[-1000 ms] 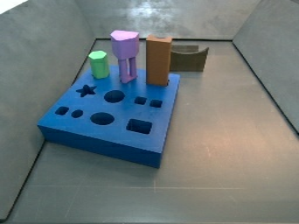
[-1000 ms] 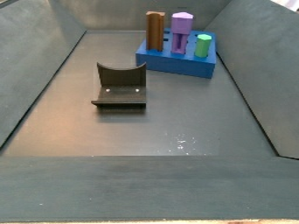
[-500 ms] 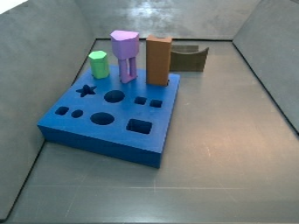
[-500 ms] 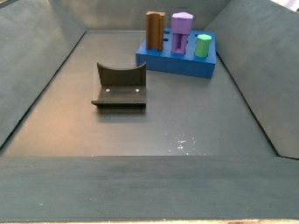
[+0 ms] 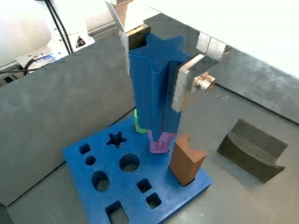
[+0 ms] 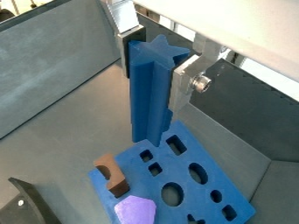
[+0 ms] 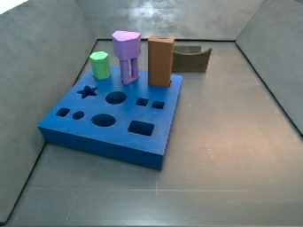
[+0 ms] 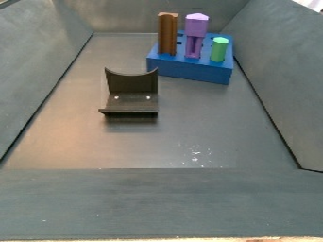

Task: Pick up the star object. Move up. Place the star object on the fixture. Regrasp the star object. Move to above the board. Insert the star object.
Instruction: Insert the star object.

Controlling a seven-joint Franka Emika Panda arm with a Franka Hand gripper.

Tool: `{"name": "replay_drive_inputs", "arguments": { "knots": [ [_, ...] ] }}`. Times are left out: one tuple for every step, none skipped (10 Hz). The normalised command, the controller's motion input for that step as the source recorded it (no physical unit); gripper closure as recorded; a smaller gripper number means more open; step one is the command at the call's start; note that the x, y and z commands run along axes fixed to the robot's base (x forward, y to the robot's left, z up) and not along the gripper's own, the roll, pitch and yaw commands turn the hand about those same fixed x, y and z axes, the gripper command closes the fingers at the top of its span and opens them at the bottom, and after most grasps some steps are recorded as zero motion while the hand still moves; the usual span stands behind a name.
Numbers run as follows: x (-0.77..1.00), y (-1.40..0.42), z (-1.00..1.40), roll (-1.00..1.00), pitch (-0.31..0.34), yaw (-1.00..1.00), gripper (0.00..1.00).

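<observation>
1. We see a grey matte floor (image 7: 225, 168) between plain grey walls.
2. Our gripper (image 5: 152, 66), high above the glossy blue board (image 5: 128, 188), has its fingers (image 5: 187, 83) clamped on the ridged star object (image 5: 152, 96).

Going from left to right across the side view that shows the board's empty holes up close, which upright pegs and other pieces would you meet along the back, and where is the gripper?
Green peg → purple peg → orange-brown rectangular peg → fixture. The pegs stand in the board. The gripper appears in neither side view; in both wrist views it holds the star object above the board.
</observation>
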Motion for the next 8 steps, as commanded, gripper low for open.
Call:
{"name": "replay_drive_inputs", "arguments": {
  "knots": [
    [0.0, 0.02, 0.0, -0.02, 0.0, 0.0, 1.0],
    [0.0, 0.07, 0.0, -0.01, 0.0, -0.05, 1.0],
    [-0.34, 0.34, -0.29, -0.2, -0.103, -0.32, 1.0],
    [-0.43, 0.29, -0.51, -0.33, -0.101, -0.33, 1.0],
    [-0.46, 0.17, -0.5, -0.32, -0.116, -0.43, 1.0],
    [-0.47, 0.03, -0.41, -0.36, -0.164, -0.49, 1.0],
    [-0.44, 0.05, -0.21, -0.46, -0.146, -0.36, 1.0],
    [-0.4, 0.12, -0.28, -0.43, -0.104, -0.2, 1.0]
  ]
}}
